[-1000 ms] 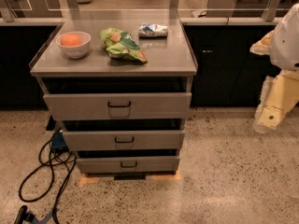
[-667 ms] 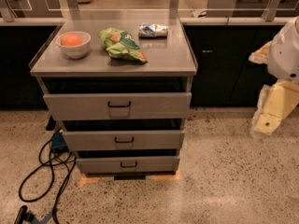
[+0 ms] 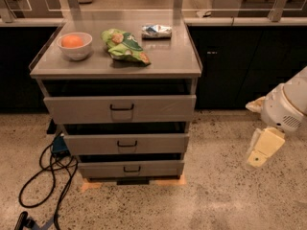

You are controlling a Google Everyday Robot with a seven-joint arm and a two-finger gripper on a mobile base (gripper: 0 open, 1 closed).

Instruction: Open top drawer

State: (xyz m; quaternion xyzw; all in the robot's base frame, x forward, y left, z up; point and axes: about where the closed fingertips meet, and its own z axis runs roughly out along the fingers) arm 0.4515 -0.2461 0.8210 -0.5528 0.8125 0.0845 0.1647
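Grey cabinet (image 3: 168, 63) on a speckled floor (image 3: 230, 195), with the top drawer (image 3: 158, 108) just under its worktop. The gripper (image 3: 261, 152) hangs far right, well apart; its arm is cut off, and it is open.

My hand (image 3: 263, 150), low at the right edge of the frame, looks like smooth, matt cream plastic. The top drawer (image 3: 158, 108) has a grey painted-metal front, dull rather than shiny, with a matt black handle (image 3: 122, 108). The worktop (image 3: 168, 61) above it is brushed metal with a soft sheen. On it, the bowl (image 3: 76, 51) is glossy white and the green bag (image 3: 125, 46) is crinkled, shiny plastic. The floor (image 3: 230, 195) is speckled, polished stone.
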